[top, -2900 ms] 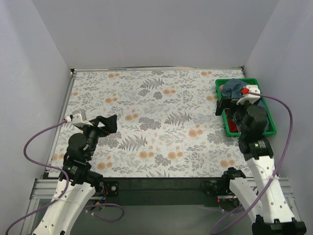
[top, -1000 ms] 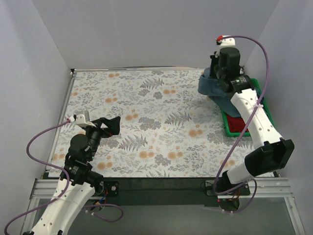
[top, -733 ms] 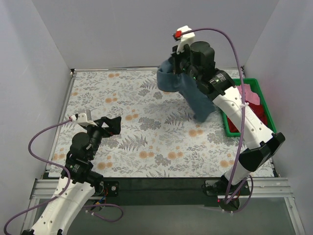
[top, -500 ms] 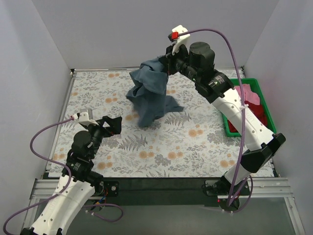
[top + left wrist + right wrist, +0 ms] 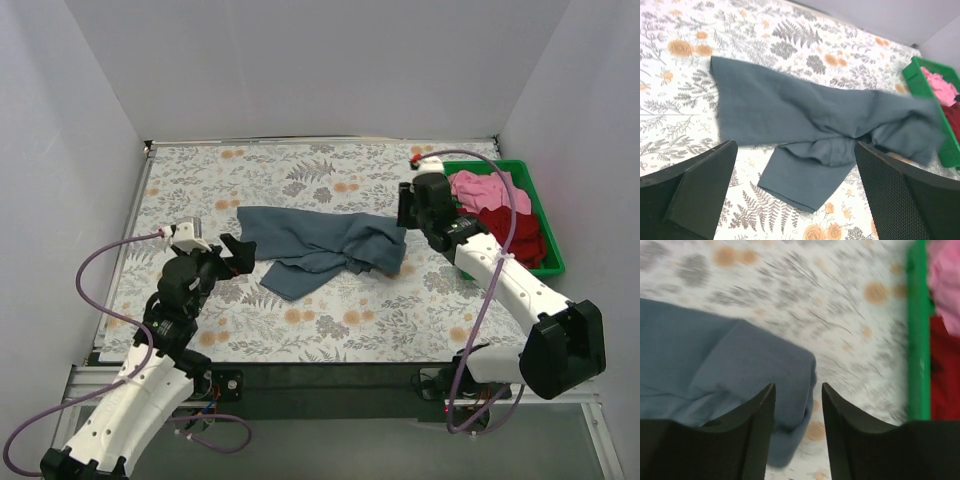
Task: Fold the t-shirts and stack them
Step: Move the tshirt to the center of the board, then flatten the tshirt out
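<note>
Floral-printed table (image 5: 300, 330) carries three t-shirts: one slate blue-grey t-shirt (image 5: 315, 245) crumpled across its middle, one pink t-shirt (image 5: 480, 188) and one dark red t-shirt (image 5: 515, 235) bunched in the single green bin (image 5: 553, 268) at the right. Of two grippers, the left gripper (image 5: 795, 146) gapes wide beside that shirt's left edge, and the right gripper (image 5: 798, 386), fingers slightly apart and holding nothing, hangs over its right end. Folds hide the grey shirt's sleeves, and the right wrist view is blurred.

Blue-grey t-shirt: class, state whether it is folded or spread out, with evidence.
Spread out, unfolded: the blue-grey t-shirt lies loose across the table, creased and partly bunched.
</note>
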Controlling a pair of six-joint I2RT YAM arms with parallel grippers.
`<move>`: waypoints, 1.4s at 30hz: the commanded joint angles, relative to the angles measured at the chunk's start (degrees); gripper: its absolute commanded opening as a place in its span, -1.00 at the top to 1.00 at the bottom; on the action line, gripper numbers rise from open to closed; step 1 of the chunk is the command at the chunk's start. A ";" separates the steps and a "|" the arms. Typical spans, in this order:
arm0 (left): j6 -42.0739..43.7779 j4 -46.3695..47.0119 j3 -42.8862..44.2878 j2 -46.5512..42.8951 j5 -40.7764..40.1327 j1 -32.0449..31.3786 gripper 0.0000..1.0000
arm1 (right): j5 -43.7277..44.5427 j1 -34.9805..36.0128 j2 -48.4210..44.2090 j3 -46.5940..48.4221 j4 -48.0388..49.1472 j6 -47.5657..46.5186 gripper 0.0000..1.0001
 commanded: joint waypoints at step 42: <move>-22.65 4.66 17.84 62.30 -4.38 5.39 -0.03 | -4.65 8.61 12.35 -6.19 5.35 -5.91 -0.03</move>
